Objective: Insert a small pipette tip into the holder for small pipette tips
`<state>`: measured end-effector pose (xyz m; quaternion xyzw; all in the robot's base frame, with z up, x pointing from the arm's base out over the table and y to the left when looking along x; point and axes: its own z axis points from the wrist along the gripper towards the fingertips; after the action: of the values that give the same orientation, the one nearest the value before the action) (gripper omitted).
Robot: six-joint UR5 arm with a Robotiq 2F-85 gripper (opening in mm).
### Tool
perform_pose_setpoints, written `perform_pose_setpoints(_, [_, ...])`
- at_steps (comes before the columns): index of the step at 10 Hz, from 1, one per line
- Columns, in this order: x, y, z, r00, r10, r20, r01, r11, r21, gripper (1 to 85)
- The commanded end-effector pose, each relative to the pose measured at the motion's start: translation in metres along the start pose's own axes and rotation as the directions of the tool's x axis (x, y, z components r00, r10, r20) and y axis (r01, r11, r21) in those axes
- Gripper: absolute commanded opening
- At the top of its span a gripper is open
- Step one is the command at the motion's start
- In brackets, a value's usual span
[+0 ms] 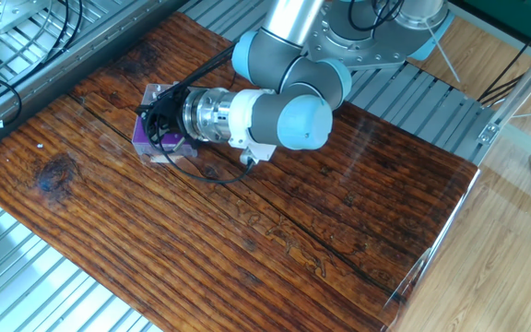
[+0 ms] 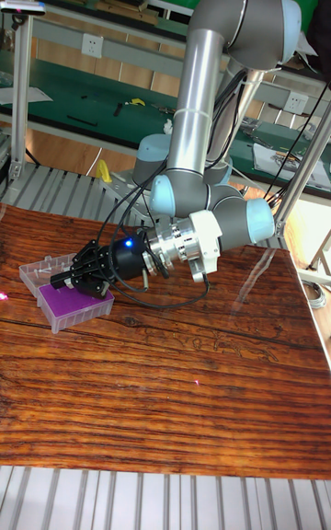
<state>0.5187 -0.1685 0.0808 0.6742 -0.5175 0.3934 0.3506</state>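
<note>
Though no brand, label or readable writing shows on anything here, the items list as follows.

Claw (image 2: 74, 278): black, at the end of my arm (image 2: 198, 116), tilted down over the far right part of the tip box. I cannot tell whether my fingers are apart or together, and no tip can be made out between them. A small blue light glows on the body behind the claw. Black cables (image 1: 212, 175) loop from my wrist down onto the table.

Tip box (image 2: 66, 301): small clear plastic box with a purple top, standing on the far left part of the table; its clear lid (image 2: 44, 267) lies open on the far side. In the fixed view my claw covers most of the box, leaving only purple edges (image 1: 143, 136) visible.

Table (image 1: 275, 231): dark, glossy wood with strong grain and a scratched pattern near the middle. It rests on a ribbed metal frame (image 1: 418, 106).

Room: green workbenches (image 2: 83, 88) with shelves stand behind, with a wall socket (image 2: 90, 43) and loose tools; light wooden flooring (image 1: 514, 249) lies to the right.
</note>
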Motion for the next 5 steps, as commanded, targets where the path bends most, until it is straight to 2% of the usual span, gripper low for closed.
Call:
perform_pose_setpoints(1, [-0.0016,0.0027,0.0027,1.0,0.008,0.01,-0.008,1.0,-0.018,1.0])
perform_pose_setpoints(5, [-0.0036,0.0034,0.0035,1.0,0.011,0.011,-0.011,1.0,-0.021,1.0])
